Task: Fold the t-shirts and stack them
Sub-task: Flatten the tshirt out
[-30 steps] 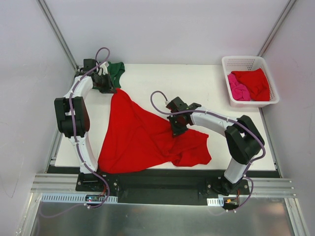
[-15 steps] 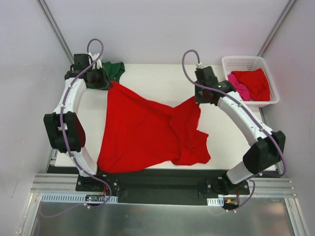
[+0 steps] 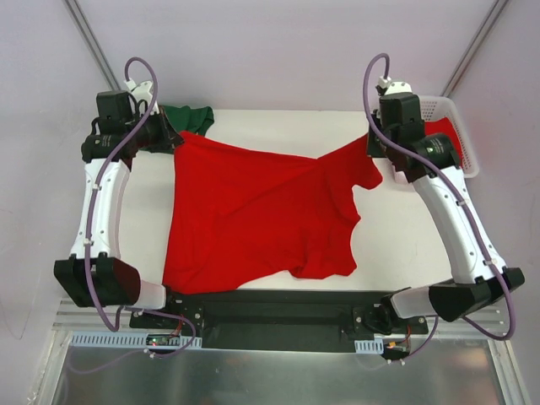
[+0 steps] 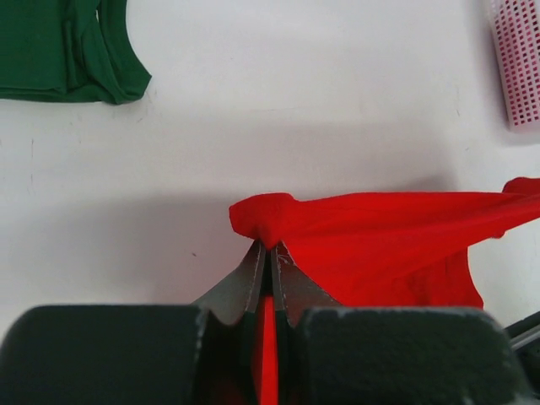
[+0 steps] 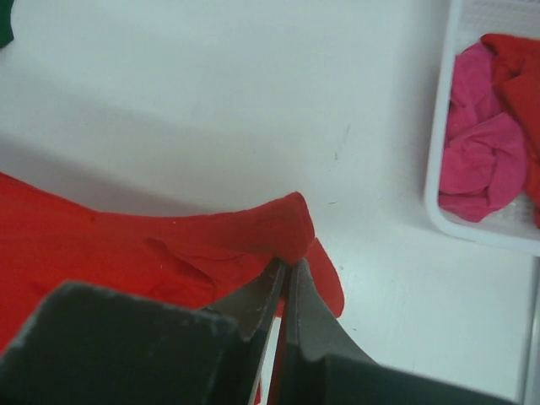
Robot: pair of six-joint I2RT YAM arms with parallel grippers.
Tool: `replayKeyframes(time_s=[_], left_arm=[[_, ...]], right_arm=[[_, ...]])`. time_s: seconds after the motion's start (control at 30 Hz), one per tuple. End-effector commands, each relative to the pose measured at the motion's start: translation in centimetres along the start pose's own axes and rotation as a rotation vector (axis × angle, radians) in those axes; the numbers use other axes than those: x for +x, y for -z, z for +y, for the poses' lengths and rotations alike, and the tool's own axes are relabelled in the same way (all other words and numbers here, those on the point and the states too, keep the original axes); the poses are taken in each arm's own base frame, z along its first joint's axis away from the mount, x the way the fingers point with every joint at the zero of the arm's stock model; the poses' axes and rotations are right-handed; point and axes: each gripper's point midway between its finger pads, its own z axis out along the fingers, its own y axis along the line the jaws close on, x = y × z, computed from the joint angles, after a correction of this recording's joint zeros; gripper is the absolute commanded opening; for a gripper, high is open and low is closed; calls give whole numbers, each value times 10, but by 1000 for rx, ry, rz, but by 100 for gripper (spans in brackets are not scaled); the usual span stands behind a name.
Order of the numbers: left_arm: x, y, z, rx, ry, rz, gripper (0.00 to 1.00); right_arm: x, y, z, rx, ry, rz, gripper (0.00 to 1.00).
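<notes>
A bright red t-shirt (image 3: 253, 211) hangs stretched between both grippers above the white table (image 3: 396, 245), its lower part draping to the near edge. My left gripper (image 3: 173, 143) is shut on its far-left corner; the left wrist view shows the pinched cloth (image 4: 266, 219) at the gripper (image 4: 271, 247). My right gripper (image 3: 373, 145) is shut on its far-right corner, which the right wrist view shows as pinched cloth (image 5: 283, 224) at the gripper (image 5: 288, 263). A dark green t-shirt (image 3: 190, 118) lies folded at the far left and shows in the left wrist view (image 4: 63, 46). A pink t-shirt (image 5: 477, 164) and another red one (image 5: 515, 59) lie in the basket.
The white lattice basket (image 3: 447, 105) stands at the far right corner, largely behind my right arm; its rim (image 5: 434, 198) is close to the right of my right gripper. Grey walls enclose the table at the back and sides.
Both grippers have lifted and moved apart toward the far corners, pulling the red t-shirt's top edge taut between them. The right gripper went from mid-table to beside the basket.
</notes>
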Motion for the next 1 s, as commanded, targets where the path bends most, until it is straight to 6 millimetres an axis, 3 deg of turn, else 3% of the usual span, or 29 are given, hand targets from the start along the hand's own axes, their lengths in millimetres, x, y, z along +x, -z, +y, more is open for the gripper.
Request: replayKeyframes(time_s=[0.0,0.2,0.37,0.5,0.53,0.63,0.77,0.83,0.97], left_arm=[[-1,37,-19,-1,-47,-51,0],[4,44,-19,-16,-55,-55,0],[6,42,-18,-15,-49,-45,0],[6,40,-17,-14,-49,-41,0],[6,39,-17,-13,-49,-39,0],[6,35,-15,-14,-46,-29,0],[9,28,-12,-14,-26,-10,0],[10,19,-9,-7,-12,8,0],[13,-10,1,-3,27,47,0]], right_arm=[[-33,46,-35,82,-14,-126,1],[-32,51,-35,63,-3,-126,1],[-16,34,-10,-47,36,-39,1],[30,19,33,-225,61,93,1],[61,13,48,-269,80,161,1],[100,23,91,-444,125,229,1],[162,21,128,-583,166,362,1],[176,25,145,-640,188,386,1],[193,10,180,-725,194,432,1]])
